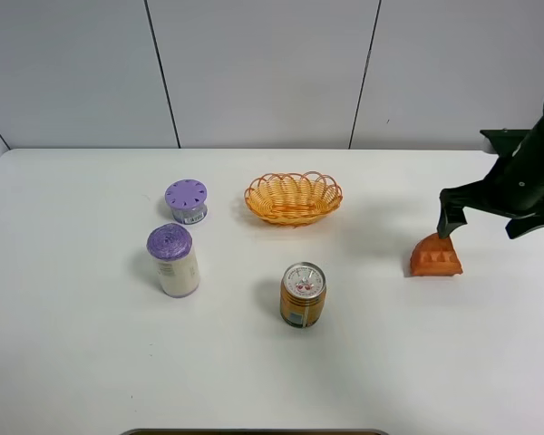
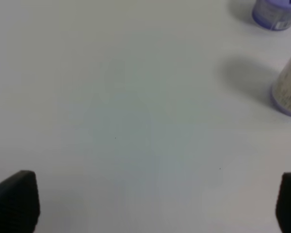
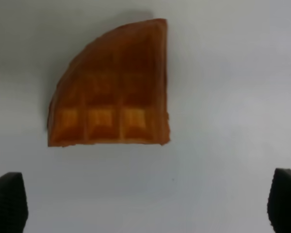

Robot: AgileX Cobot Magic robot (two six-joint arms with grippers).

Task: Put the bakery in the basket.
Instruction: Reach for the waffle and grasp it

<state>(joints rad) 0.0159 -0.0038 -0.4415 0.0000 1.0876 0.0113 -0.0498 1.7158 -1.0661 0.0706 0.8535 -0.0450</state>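
The bakery [image 1: 436,256], an orange-brown waffle wedge with square dents, lies flat on the white table at the right. In the right wrist view it [image 3: 114,92] lies just ahead of the fingertips. My right gripper [image 1: 481,230] is open and empty, hovering just above and right of the waffle, with one finger [image 1: 449,217] near its top edge. The basket [image 1: 293,198], yellow-orange wicker with a looped rim, sits empty at the middle back. My left gripper [image 2: 145,204] is open and empty over bare table, and it is out of the exterior view.
An orange drink can [image 1: 303,294] stands in front of the basket. A white bottle with a purple lid [image 1: 172,260] and a short purple-lidded jar [image 1: 187,200] stand at the left; both also show in the left wrist view [image 2: 288,82] [image 2: 275,12].
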